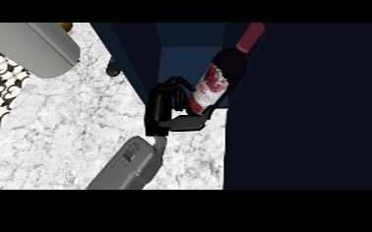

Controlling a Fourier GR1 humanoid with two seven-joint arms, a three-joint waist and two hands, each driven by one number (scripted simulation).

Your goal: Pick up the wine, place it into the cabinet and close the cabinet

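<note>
The wine bottle (pixel 216 81) is dark with a red and white label and a red-capped neck. It leans with its neck up and to the right inside the opening of the dark blue cabinet (pixel 187 54). My left hand (pixel 161 109) is at the bottle's lower end, fingers curled against its left side and thumb under its base. The grey forearm (pixel 127 167) comes up from the lower edge. My right hand does not show.
The cabinet's open door (pixel 298 108) fills the right side as a big dark panel. A second dark panel with a black knob (pixel 112 70) stands left of the opening. A grey rounded shape (pixel 40 49) lies top left above the marbled counter (pixel 65 128).
</note>
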